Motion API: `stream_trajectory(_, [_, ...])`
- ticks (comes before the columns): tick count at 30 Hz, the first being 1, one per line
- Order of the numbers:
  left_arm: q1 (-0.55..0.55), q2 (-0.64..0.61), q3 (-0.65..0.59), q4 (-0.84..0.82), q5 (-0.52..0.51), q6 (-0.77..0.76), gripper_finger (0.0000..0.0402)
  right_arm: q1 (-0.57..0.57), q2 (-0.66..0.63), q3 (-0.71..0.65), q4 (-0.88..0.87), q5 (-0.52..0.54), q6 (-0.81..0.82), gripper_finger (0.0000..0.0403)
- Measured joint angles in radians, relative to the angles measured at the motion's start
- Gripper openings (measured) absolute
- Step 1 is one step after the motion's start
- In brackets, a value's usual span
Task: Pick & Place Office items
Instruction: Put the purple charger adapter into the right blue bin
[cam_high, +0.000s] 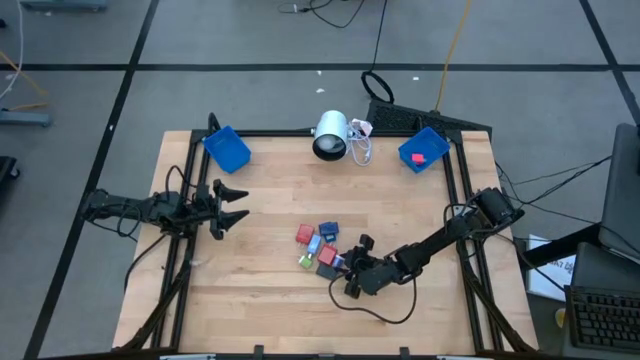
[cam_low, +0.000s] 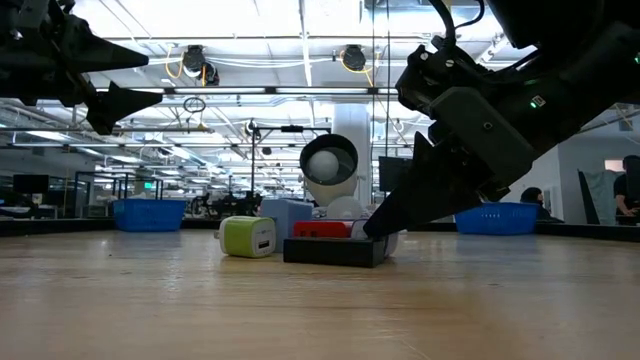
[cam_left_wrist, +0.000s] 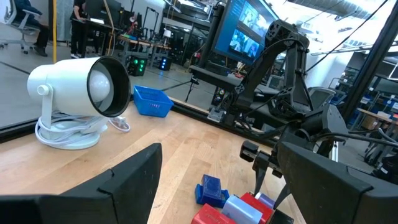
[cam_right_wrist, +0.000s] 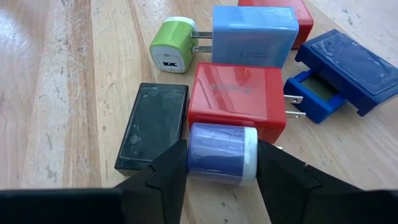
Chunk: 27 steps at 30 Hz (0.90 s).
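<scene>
right gripper (cam_right_wrist: 222, 167): jaws gripping purple charger (cam_right_wrist: 222, 153) at cluster edge on bench (cam_high: 260, 300) | beside it: red charger (cam_right_wrist: 239, 99), black block (cam_right_wrist: 153, 125) | left gripper (cam_high: 236, 207): jaws gaping, hovering apart

A grey floor (cam_high: 250, 40) crossed by dark lines surrounds the wooden table (cam_high: 270, 310). Beyond the table's far edge, ceiling strip lights (cam_low: 250, 25) glow over workstations and a large monitor (cam_left_wrist: 239, 31).

The chargers (cam_high: 320, 250) lay in a bunch mid-table; the lamp (cam_high: 330, 135) stood behind them, between two bins (cam_high: 227, 148)
</scene>
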<state>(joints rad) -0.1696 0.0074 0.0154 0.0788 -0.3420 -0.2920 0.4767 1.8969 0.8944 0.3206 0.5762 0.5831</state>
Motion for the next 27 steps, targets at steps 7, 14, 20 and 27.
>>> stream_trajectory(7, [0.000, 0.000, 0.000, 0.000, 0.000, 0.000, 0.0324, 0.000, 0.000, 0.000, 0.000, 0.000, 0.000, 0.0154])
stream_trajectory(14, [0.000, 0.000, 0.000, 0.000, 0.000, 0.000, 0.0324, 0.000, 0.000, 0.000, 0.000, 0.000, 0.000, 0.0156])
stream_trajectory(20, [0.000, 0.000, 0.000, 0.000, 0.000, 0.000, 0.0324, 0.000, 0.000, 0.000, 0.000, 0.000, 0.000, 0.0155])
stream_trajectory(27, [0.000, 0.000, 0.000, 0.000, 0.000, 0.000, 0.0324, 0.000, 0.000, 0.000, 0.000, 0.000, 0.000, 0.0153])
